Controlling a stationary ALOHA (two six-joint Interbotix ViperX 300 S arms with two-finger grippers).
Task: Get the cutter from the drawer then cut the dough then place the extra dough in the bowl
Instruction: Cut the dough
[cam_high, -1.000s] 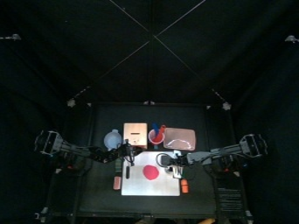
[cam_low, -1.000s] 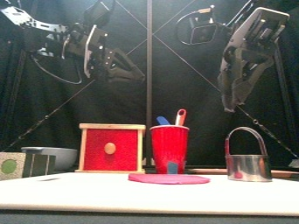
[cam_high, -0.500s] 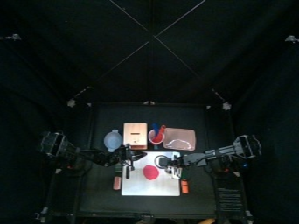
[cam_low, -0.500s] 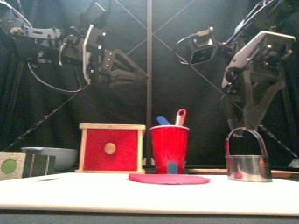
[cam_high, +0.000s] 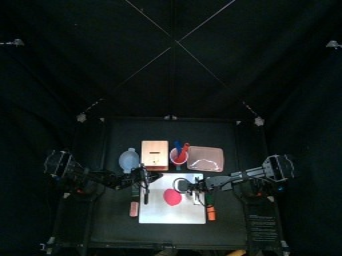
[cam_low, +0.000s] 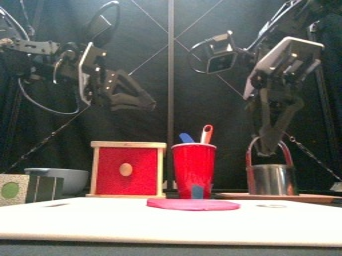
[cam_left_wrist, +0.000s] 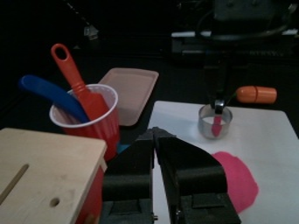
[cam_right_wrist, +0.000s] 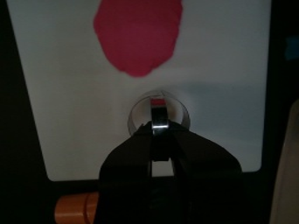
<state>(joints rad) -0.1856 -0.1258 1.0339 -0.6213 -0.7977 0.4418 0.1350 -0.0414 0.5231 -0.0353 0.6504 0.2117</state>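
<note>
Right end effector (cam_right_wrist: 156, 125) holds cutter (cam_left_wrist: 216, 125), seemingly just above white board (cam_right_wrist: 59, 105) on black table (cam_high: 234, 140).

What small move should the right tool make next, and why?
Probably carry the cutter sideways until it is over the dough, then lower it. The right tool is shut on the cutter's wire handle, and the cutter is beside the dough, not over it.

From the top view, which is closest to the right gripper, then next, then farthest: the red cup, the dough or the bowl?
1. dough, just beside the right gripper, toward the table's front.
2. red cup, behind the gripper, mid-table.
3. bowl, far off at the back left.
</note>
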